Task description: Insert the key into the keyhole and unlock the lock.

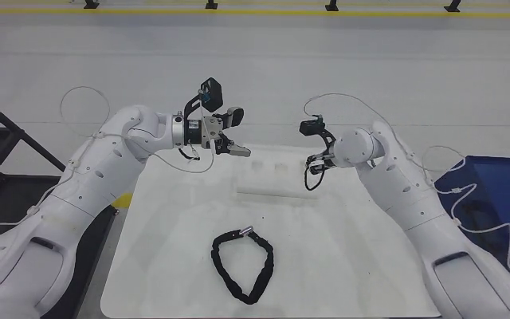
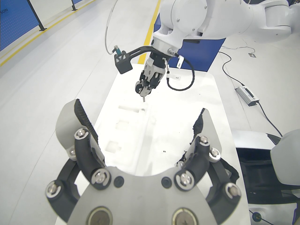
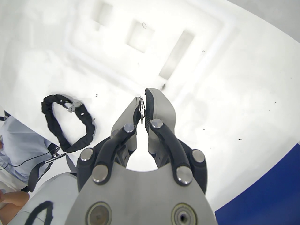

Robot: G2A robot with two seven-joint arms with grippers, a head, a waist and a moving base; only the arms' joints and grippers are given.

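The lock is a black fabric-covered chain loop [image 1: 241,265] with a silver cylinder [image 1: 245,232], and it lies at the front middle of the white table [image 1: 358,263]. The right wrist view shows this loop [image 3: 68,127] and its cylinder [image 3: 70,106] off to one side. My right gripper [image 3: 141,105] is shut on a small metal key [image 3: 141,108], held above the table's back right [image 1: 311,166]. In the left wrist view the key's shaft [image 2: 144,99] points down from it. My left gripper [image 2: 140,118] is open and holds nothing, above the table's back left [image 1: 235,147].
A white foam insert [image 1: 271,179] with several shallow rectangular recesses lies at the back of the table between the two grippers, below the key [image 3: 140,36]. A blue object [image 1: 486,191] stands off the table's right edge. Cables hang from both wrists.
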